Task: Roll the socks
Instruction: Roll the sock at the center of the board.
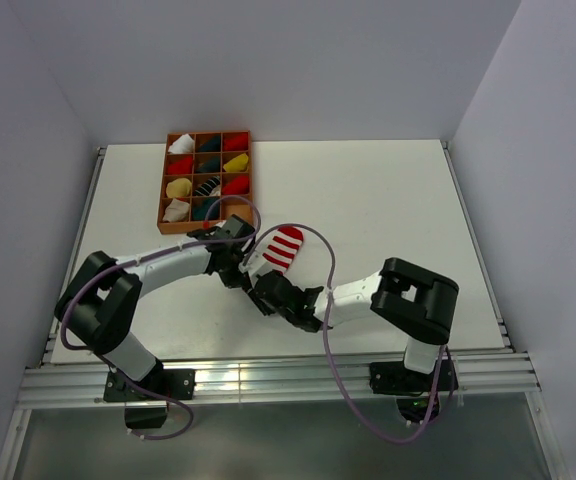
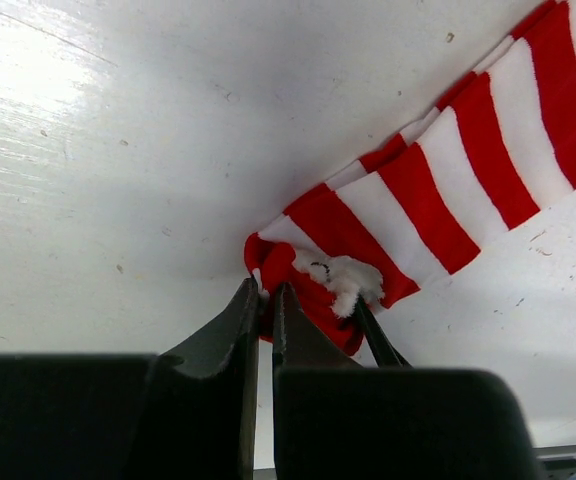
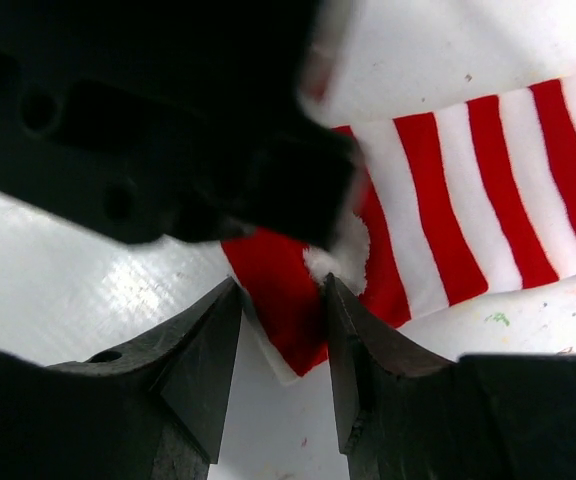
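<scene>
One of the socks, red-and-white striped (image 1: 285,247), lies flat on the white table just ahead of both grippers. My left gripper (image 1: 241,266) is shut on its red end, by a white fluffy patch; in the left wrist view the jaws (image 2: 265,289) pinch the red fabric edge while the striped sock (image 2: 438,190) stretches away to the upper right. My right gripper (image 1: 266,287) comes from the right. Its jaws (image 3: 281,287) stand apart, with the red corner of the sock (image 3: 288,300) lying between them. The left gripper's dark body (image 3: 148,120) hides part of the sock.
A brown compartment tray (image 1: 164,185) with several rolled bundles in red, yellow, white and dark colours stands at the back left. Purple cables (image 1: 320,250) loop over the table beside the sock. The metal rail (image 1: 268,375) marks the near edge.
</scene>
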### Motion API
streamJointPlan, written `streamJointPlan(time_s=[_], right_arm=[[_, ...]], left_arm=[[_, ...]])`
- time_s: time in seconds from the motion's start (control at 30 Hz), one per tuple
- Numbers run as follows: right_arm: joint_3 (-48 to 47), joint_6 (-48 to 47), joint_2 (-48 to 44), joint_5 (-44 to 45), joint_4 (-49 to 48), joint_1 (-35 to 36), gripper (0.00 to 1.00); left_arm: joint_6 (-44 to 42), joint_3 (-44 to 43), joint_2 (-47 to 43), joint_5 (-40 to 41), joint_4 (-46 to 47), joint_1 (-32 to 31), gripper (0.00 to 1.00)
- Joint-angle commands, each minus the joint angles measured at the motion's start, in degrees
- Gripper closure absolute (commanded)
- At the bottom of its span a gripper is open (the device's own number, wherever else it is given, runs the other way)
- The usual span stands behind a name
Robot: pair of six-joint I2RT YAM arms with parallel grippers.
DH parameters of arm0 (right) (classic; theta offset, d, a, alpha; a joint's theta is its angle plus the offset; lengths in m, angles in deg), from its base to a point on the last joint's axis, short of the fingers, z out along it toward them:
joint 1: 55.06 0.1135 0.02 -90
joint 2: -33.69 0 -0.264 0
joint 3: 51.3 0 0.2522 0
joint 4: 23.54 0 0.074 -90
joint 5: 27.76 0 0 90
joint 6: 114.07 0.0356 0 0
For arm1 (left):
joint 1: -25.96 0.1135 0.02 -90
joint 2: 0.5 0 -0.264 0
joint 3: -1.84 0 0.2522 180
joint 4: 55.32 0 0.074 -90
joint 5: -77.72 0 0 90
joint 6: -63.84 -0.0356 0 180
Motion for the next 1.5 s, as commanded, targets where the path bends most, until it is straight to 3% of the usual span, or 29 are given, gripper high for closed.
streamJointPlan(time_s=[0.0,0.1,0.23,0.33,0.5,0.67,0.93,1.13,1.47], right_arm=[[-2.78,-1.20,3.54,4.71,2.31,1.23,0.54],[-2.96,-0.59,4.52,6.30,3.72,1.50,0.61],[-2.87,0.12,4.17,5.78,5.56,1.50,0.88],[-3.05,0.29,3.55,4.29,6.79,1.32,1.00],[-4.19,0.90,3.02,-3.70,8.81,-0.25,1.00],[-4.98,3.10,2.50,-18.00,11.01,-5.17,1.00],[-8.14,7.67,5.92,-32.71,14.96,-13.52,1.00],[-12.27,11.45,12.42,-46.75,17.26,-18.27,1.00],[-15.88,15.41,20.25,-53.20,20.68,-23.46,1.00]], left_arm=[[-1.63,-2.93,0.61,-1.30,-0.79,0.14,0.99],[-2.33,-3.46,0.78,-1.39,-1.14,0.75,1.00],[-3.03,-3.20,0.52,-1.74,-0.70,2.16,1.00],[-3.38,-2.76,0.69,-2.79,-0.09,3.30,0.99],[-2.42,-0.91,-0.88,-3.41,2.63,4.53,0.86],[0.48,1.90,-6.42,-1.49,5.27,5.76,0.60],[5.66,9.01,-16.52,1.68,10.71,8.40,0.59],[6.28,15.34,-21.27,-0.59,16.69,8.40,0.56],[9.36,24.93,-22.86,-2.27,27.33,7.70,0.44]])
